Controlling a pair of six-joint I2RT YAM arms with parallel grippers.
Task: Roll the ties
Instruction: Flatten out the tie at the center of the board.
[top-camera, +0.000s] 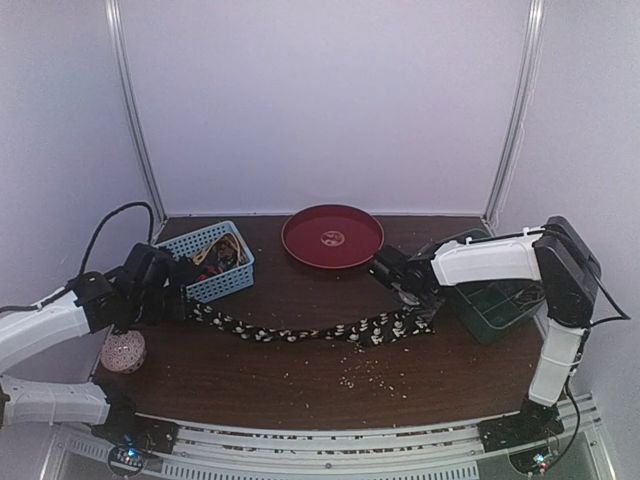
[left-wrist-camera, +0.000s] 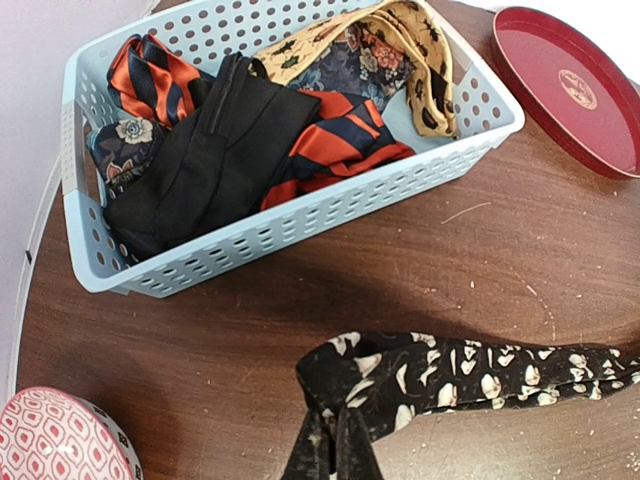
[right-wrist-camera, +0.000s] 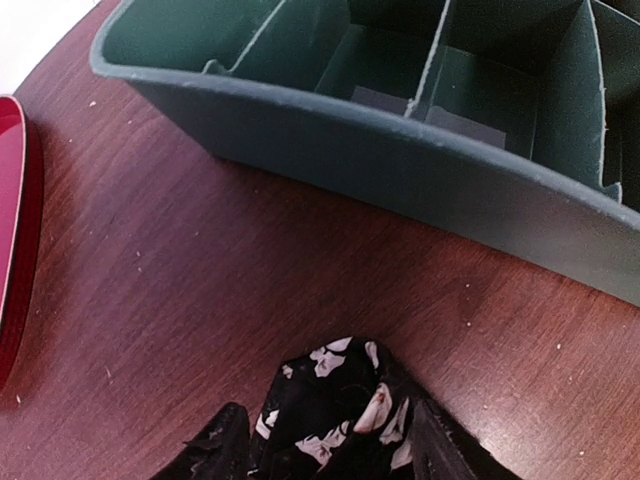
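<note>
A dark tie (top-camera: 300, 333) with pale speckles lies stretched across the table between both grippers. My left gripper (top-camera: 183, 306) (left-wrist-camera: 340, 455) is shut on its left end, and the fabric folds over just past the fingertips (left-wrist-camera: 318, 440). My right gripper (top-camera: 412, 305) (right-wrist-camera: 330, 455) holds the tie's bunched right end (right-wrist-camera: 335, 400) between its two fingers, and the wad fills the gap. More ties (left-wrist-camera: 300, 130), black, orange-striped, floral and tan, are heaped in a blue basket (top-camera: 222, 282) (left-wrist-camera: 300, 225) at the back left.
A red round plate (top-camera: 332, 236) (left-wrist-camera: 580, 90) sits at the back centre. A green divided bin (top-camera: 495, 295) (right-wrist-camera: 400, 170) stands just right of my right gripper. A pink patterned ball (top-camera: 123, 350) (left-wrist-camera: 55, 440) lies at the near left. Pale crumbs (top-camera: 365, 375) dot the wood.
</note>
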